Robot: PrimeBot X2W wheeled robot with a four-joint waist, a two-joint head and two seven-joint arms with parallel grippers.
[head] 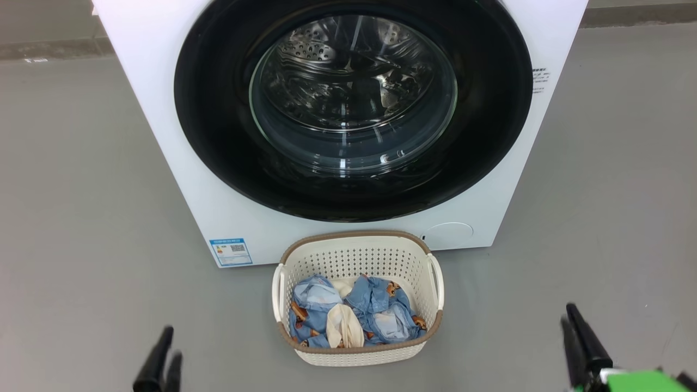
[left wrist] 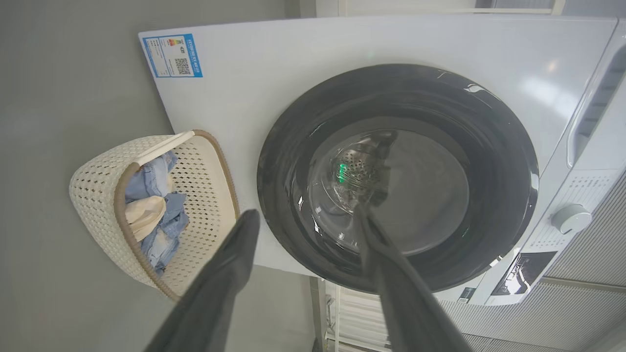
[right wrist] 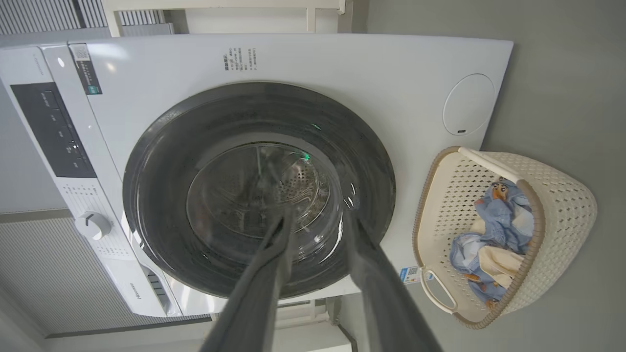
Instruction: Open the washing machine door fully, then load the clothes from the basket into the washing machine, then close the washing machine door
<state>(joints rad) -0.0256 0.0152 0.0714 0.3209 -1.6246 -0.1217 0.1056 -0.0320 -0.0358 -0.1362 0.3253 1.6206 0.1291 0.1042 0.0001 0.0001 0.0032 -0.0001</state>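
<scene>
One washing machine with one round door, one blue label sticker, one round cover and one dial; one basket with two handles, holding one heap of clothes, pieces too tangled to count; one left gripper, one right gripper.

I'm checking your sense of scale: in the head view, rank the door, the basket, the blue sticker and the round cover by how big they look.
1. Door, largest.
2. Basket.
3. Sticker and cover look about alike, so I won't rank them.
</scene>
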